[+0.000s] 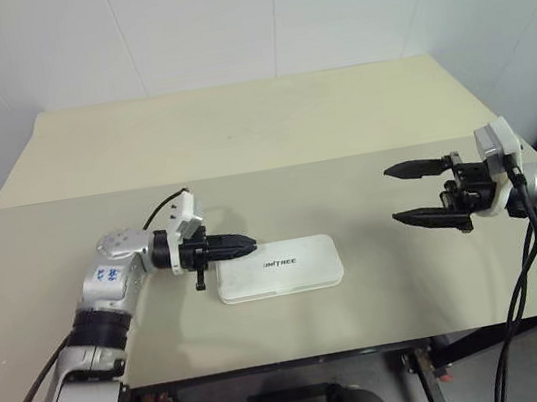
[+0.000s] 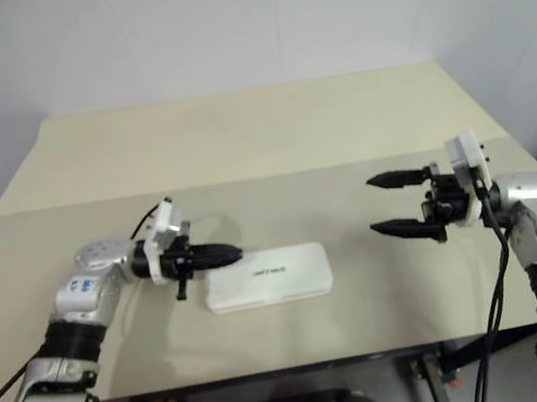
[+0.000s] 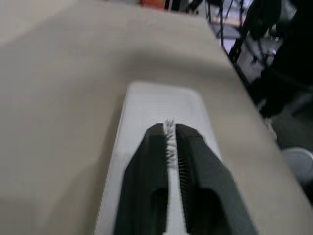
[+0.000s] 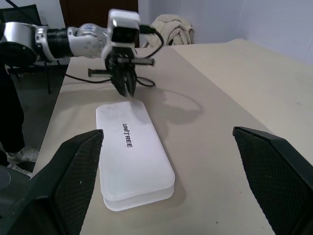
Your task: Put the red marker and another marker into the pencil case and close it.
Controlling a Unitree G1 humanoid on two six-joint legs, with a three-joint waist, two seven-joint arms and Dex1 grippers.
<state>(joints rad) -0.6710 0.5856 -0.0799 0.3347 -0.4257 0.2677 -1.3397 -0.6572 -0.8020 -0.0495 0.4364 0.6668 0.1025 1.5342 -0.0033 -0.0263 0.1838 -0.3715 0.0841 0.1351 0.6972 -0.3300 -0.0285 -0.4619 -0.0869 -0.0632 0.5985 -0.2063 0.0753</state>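
The pencil case [image 1: 278,267] lies shut on the bench [image 1: 267,120], near the middle. The left gripper [image 1: 247,246] hovers over its left end, almost closed, holding nothing. The right gripper [image 1: 411,193] waits wide open. Press the lid gently to check it.

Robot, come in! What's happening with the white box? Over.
Left end effector nearly shut, above pencil case end. Right end effector open, empty. Case closed. Nothing blocking.

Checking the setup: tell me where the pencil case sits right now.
The pencil case lies closed and flat on the table near its front edge, about at the centre in the head views, its left end just under the left gripper.
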